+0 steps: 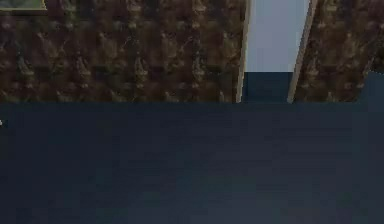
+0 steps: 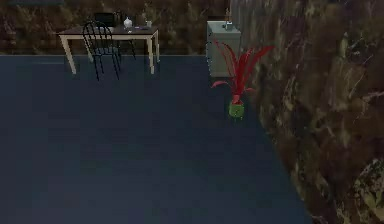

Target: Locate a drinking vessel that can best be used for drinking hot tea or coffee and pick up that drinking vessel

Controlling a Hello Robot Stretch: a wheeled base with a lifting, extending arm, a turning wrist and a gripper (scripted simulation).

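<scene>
Two dark chairs (image 2: 101, 45) at a table (image 2: 108, 36), red plant (image 2: 238, 75) beside cabinet (image 2: 222, 52)

Facing a patterned wall with a doorway.

Ahead of me I've got a dark brown patterned wall (image 1: 120, 50) running across the top, and dark blue floor (image 1: 190, 165) below it. Right of the middle there's a doorway (image 1: 275, 40) with pale posts, pale blue beyond it. A picture frame's (image 1: 20, 5) corner pokes in top left.

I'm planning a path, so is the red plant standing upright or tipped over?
Upright: the red plant rises from its green pot, which stands on the floor.
</scene>
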